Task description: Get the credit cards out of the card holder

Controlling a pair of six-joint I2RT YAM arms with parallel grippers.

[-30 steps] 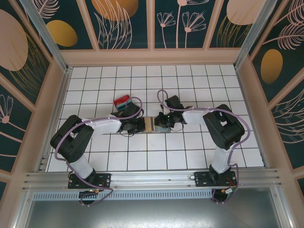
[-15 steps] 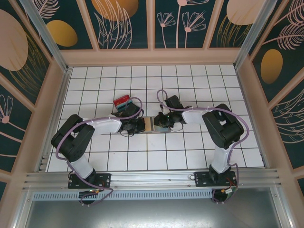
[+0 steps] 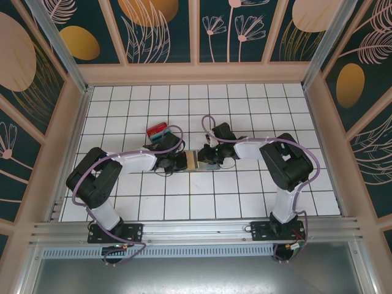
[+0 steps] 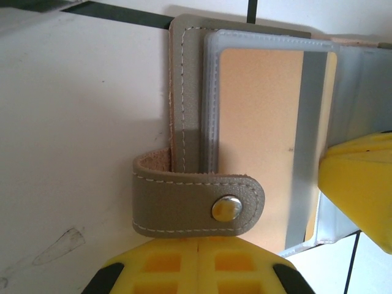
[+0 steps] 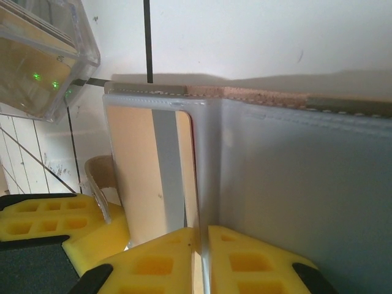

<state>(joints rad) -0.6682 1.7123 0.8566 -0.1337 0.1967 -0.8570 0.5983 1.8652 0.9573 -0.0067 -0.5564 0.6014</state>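
Top view: holder point(image 3: 195, 159) lies flat on the table point(image 3: 245, 196), mid-frame, between my two grippers. L gripper point(image 3: 179, 161) is at its left edge, R gripper point(image 3: 208, 157) at its right. Too small there to read either jaw. That view alone shows the loose cards point(image 3: 157, 130), red on teal, stacked up-left of the holder, just past my L wrist.

L wrist cam gives the detail: grey stitched cover, a clear-window pocket w/ a tan card point(image 4: 257, 122) inside, and the tab point(image 4: 184, 205) w/ its metal snap point(image 4: 225, 209) folded across the lower middle. My L pads sit at bottom centre, pressed together w/ only a thin seam between, right below the tab. Can't tell if anything is pinched in them. A yellow pad point(image 4: 361, 184) of the R gripper pokes in at the right edge, against the pocket.

R wrist cam shows the other side: R pads at the bottom, narrow, still part open around the clear pocket edge, which runs up between them. Tan card is left of that edge, grey panel fills the right. L pad point(image 5: 55, 214) shows lower left, a clear housing point(image 5: 43, 55) w/ green lights upper left.
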